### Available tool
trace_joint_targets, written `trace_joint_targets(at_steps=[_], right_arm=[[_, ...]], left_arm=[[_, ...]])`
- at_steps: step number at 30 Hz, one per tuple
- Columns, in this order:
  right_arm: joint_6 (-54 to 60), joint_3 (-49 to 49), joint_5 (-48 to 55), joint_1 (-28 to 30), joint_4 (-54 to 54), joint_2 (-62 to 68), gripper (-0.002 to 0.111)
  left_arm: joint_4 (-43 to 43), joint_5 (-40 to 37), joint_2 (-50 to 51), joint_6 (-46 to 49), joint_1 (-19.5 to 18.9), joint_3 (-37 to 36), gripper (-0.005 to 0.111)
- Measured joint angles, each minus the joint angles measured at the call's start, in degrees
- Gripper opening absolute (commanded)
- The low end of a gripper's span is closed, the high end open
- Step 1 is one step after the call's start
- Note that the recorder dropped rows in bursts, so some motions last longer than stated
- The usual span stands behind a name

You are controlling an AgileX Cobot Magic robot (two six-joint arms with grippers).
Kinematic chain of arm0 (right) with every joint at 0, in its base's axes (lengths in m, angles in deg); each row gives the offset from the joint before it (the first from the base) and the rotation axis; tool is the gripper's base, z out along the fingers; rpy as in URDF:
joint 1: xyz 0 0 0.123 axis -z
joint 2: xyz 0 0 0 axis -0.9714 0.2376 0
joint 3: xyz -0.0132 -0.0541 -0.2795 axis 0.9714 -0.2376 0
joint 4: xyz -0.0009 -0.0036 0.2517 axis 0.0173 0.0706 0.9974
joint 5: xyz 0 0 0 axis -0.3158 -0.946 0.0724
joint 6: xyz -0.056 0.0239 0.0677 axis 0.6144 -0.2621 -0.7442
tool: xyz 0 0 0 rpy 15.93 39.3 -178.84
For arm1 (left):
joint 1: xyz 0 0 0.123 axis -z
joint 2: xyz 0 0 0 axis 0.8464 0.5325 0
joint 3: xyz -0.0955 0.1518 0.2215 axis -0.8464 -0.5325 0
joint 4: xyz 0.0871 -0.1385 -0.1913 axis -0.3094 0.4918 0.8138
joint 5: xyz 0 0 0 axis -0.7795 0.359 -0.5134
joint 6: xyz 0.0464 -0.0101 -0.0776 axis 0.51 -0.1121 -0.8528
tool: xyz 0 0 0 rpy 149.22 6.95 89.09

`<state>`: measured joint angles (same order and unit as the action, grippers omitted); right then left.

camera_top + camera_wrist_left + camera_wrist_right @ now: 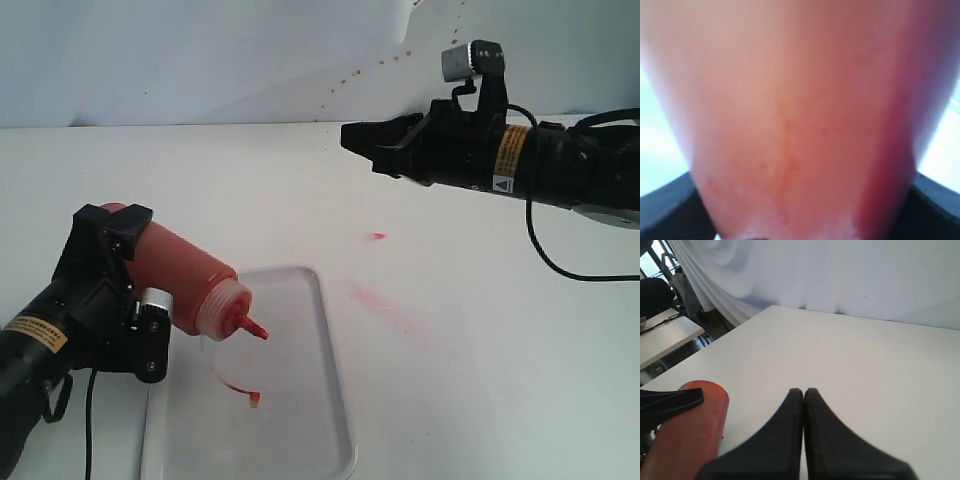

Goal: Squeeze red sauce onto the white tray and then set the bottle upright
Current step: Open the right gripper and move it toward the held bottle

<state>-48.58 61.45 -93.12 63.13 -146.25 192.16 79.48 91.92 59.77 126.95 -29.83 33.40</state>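
We count one bottle (205, 285), of translucent plastic with a rounded body. It shows dark with red sauce (168, 258) and is tilted, its pointed red nozzle (252, 328) down over one white tray (322, 385). The tray is glossy and rectangular, with rounded corners and a low rim. The left claw (128, 285) pinches the bottle. The right claw (803, 392) is pressed together, aloft and well apart. One thin red strand (238, 388) curves over the tray; we cannot tell whether it is tether or sauce. Two pinkish smears (375, 297) mark the matte surface (480, 340).
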Motion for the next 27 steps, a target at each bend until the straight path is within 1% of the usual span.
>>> trace_joint_targets(at_steps=[1,3,6,11,13,17,24,27], right_arm=[[0.63,0.0,0.0,0.0,0.22,0.16,0.004],[2.37,0.0,0.0,-0.46,0.95,0.85,0.013],[5.42,0.0,0.0,-1.58,1.41,1.81,0.031],[12.7,0.0,0.0,-4.17,1.5,2.08,0.07],[16.12,0.0,0.13,-4.89,1.5,2.08,0.079],[19.95,0.0,0.24,-5.61,3.65,2.08,0.08],[20.96,0.0,0.24,-5.6,17.26,2.08,0.08],[21.81,0.73,3.07,-5.6,17.95,2.08,0.08]], left_arm=[[0.0,0.0,0.0,0.0,0.0,0.0,0.0],[0.0,0.0,0.0,0.85,0.0,0.0,0.0],[0.0,0.0,0.0,3.2,0.0,0.0,0.0],[0.0,0.0,0.0,5.32,0.0,0.1,0.0],[0.0,0.0,0.0,7.29,0.0,0.59,0.0],[0.0,0.21,0.0,8.84,0.0,1.21,0.0],[0.0,0.21,0.0,10.58,0.0,1.21,0.0],[0.0,0.21,0.0,11.69,0.0,1.31,0.0]])
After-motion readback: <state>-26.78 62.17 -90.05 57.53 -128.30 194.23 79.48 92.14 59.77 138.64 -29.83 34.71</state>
